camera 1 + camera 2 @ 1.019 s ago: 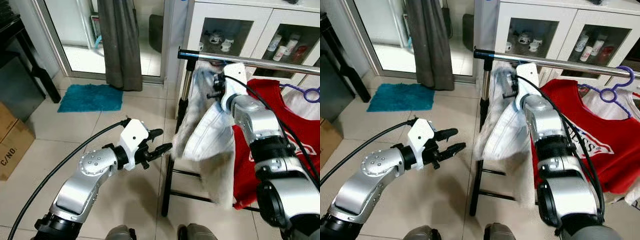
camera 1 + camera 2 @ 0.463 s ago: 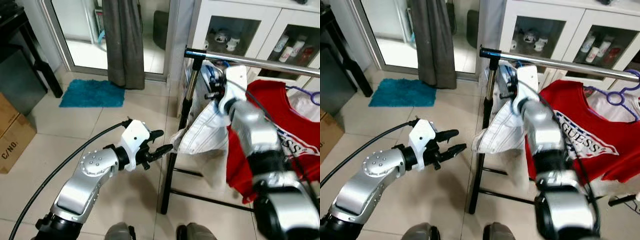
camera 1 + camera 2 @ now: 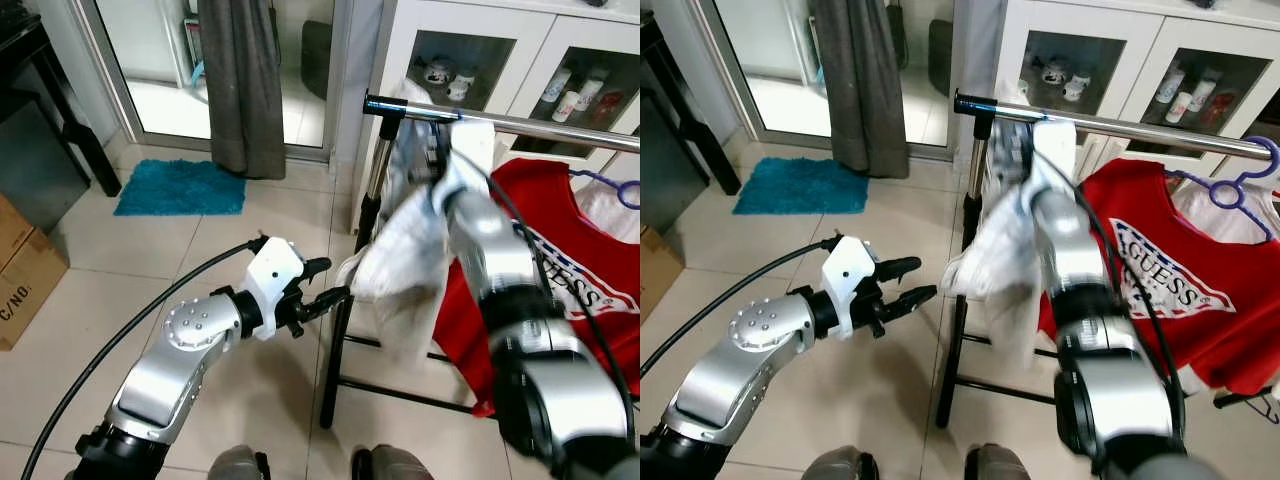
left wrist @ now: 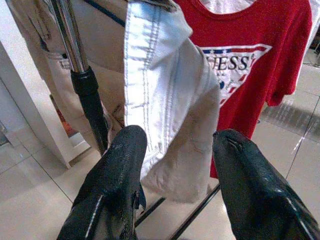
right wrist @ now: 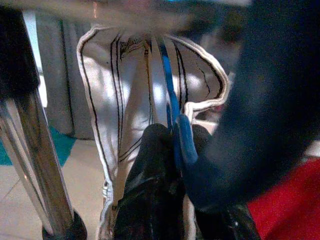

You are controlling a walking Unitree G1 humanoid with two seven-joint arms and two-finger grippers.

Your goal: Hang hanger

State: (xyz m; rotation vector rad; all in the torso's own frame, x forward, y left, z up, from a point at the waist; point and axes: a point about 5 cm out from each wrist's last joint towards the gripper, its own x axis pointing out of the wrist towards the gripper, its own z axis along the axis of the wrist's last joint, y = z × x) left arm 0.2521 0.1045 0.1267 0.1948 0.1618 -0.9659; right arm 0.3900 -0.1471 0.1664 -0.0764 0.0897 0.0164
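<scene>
Raised closer to the chrome rail, right gripper clenches blue plastic hanger bearing white shirt; left gripper gapes; hook may miss.

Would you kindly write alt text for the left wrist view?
Two open black fingers of the left gripper frame a hanging white striped garment. To one side stands the chrome clothes rack post; behind hangs a red printed T-shirt over pale floor tiles.

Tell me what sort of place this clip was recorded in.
Most likely a room in a home, used for drying clothes: a metal clothes rail carrying a red T-shirt, a white glass-fronted cabinet, and a tiled floor.
</scene>
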